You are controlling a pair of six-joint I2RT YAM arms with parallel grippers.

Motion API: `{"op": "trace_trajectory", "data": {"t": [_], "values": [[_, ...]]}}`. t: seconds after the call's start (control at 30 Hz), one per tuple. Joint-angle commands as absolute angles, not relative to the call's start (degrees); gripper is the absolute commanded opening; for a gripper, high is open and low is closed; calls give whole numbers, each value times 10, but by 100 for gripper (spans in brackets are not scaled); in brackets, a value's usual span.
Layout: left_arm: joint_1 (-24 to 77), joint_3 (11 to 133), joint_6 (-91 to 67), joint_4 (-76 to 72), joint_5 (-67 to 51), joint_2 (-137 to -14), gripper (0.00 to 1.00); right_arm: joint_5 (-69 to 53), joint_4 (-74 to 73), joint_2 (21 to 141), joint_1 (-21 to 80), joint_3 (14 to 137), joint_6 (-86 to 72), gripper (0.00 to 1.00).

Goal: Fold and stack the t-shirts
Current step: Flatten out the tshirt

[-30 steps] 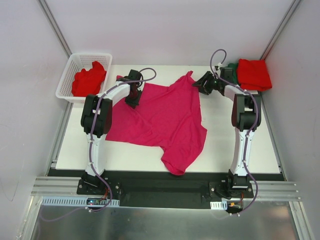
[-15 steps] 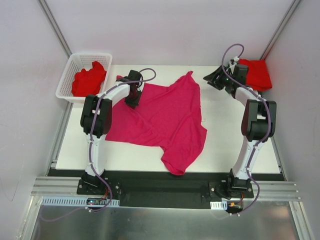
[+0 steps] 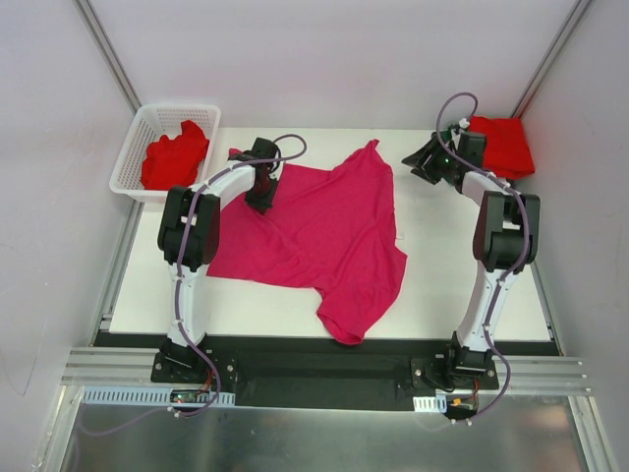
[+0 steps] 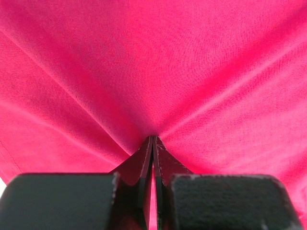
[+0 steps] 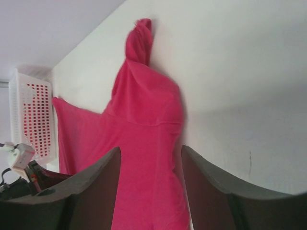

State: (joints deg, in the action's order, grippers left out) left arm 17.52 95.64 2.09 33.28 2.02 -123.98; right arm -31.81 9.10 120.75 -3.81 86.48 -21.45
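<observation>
left gripper (image 4: pixel 152 140): I am pinching a ridge of the pink shirt (image 3: pixel 334 226) at my fingertips, likely anchoring it for spreading | right gripper (image 5: pixel 151 153): I am hovering part-open, empty, its bunched corner ahead, folded red shirt (image 3: pixel 501 146) behind

Nothing I can read anywhere in here: no lettering, label, brand, number or sign shows in any of the views
</observation>
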Motion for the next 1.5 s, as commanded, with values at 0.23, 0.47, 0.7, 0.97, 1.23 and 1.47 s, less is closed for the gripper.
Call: {"op": "trace_trajectory", "data": {"t": [0.23,0.47,0.7,0.97,1.23,1.47], "values": [[170,944,18,361,29,-1226,0,-351,48,1282,-13,924,-219,57],[170,942,18,361,33,-1223,0,-382,57,1310,-1,940,-243,59],[170,943,18,361,32,-1223,0,-417,89,1327,-1,936,-279,59],[170,940,18,361,32,-1223,0,-446,179,1332,-2,923,-346,59],[169,940,18,361,29,-1223,0,-477,387,1342,-19,885,-488,60],[169,944,18,361,25,-1226,0,-482,500,1344,-47,854,-567,60]]}}
